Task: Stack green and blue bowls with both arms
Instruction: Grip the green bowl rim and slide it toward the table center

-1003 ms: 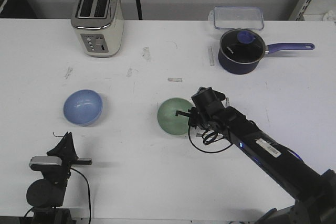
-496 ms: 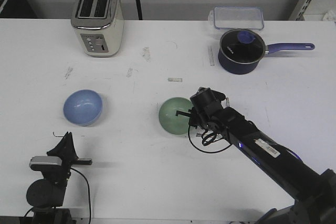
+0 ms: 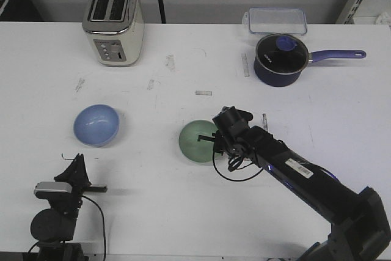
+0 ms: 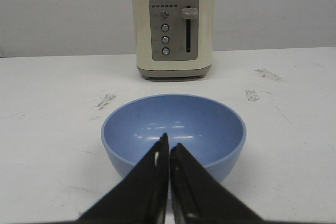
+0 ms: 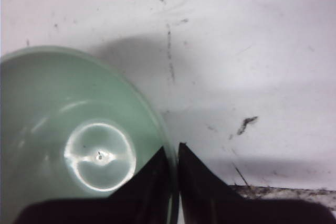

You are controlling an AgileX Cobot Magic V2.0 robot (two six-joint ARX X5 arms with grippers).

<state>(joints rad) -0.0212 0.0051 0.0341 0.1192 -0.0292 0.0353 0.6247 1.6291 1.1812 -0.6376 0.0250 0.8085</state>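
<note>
Right gripper (image 3: 211, 139) clamps the green bowl's (image 3: 195, 141) rim mid-table; the blue bowl (image 3: 96, 124) sits well off to its left, directly ahead of the left gripper (image 4: 169, 150), pinched together, empty.

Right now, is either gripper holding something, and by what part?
The right gripper pinches the green bowl by its rim. The left gripper is shut on nothing.

Your right arm (image 3: 305, 172) reaches in from the near right corner toward the table's middle. Its gripper (image 5: 173, 153) is pinched on the green bowl's (image 5: 79, 140) rim, one finger inside, one outside. Your left gripper (image 4: 169, 145) sits low at the near left, jaws closed together, holding nothing.
</note>
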